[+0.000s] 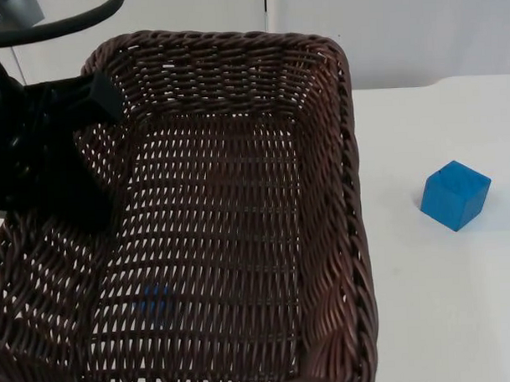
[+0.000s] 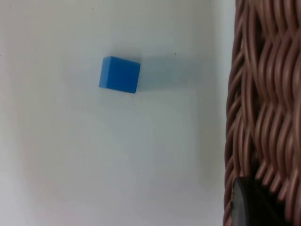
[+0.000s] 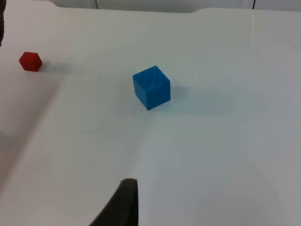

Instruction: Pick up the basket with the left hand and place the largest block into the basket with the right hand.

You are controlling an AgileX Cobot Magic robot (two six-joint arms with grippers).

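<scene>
- While the basket [image 1: 214, 217] was held raised near the top camera, the left gripper [image 1: 93, 100] was clamped on its left rim; one fingertip [image 2: 249, 202] lay against the weave.
- A small blue block [image 2: 120, 74] sat on the table [image 1: 443, 302] beneath the basket, seen through the weave.
- The larger blue cube [image 1: 455, 195] stood on the table, right of the basket, apart from it.
- A small red block [image 3: 30, 61] lay well apart from the cube.
- Right gripper [image 3: 123, 202] hung over the table short of the cube, holding nothing; jaw opening could not be told.
</scene>
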